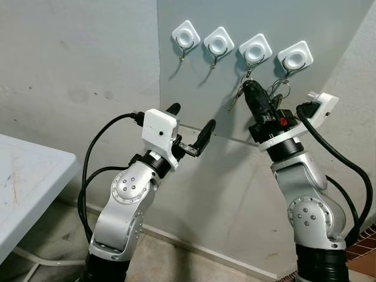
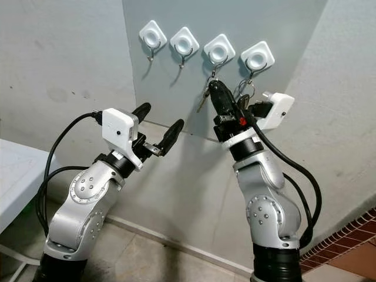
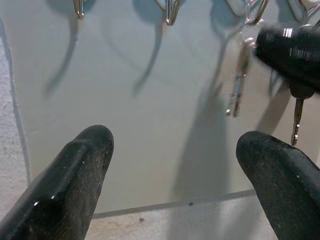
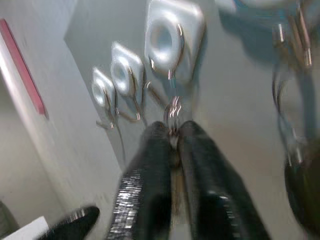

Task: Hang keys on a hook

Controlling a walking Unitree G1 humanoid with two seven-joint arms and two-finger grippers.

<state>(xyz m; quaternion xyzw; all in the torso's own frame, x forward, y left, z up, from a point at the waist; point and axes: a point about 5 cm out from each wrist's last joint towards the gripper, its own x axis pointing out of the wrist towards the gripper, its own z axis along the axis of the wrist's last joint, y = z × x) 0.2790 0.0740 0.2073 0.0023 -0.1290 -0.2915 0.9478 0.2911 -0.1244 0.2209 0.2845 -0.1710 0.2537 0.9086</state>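
- Keys (image 4: pixel 172 112) sit pinched in your right tool (image 1: pixel 254 94), ring apparently already over the third hook (image 1: pixel 255 50) from the left.
- Fourth hook (image 1: pixel 295 57) already carries a bunch.
- Left tool (image 1: pixel 191 126) hovers spread, holding nothing; you have only the release left.
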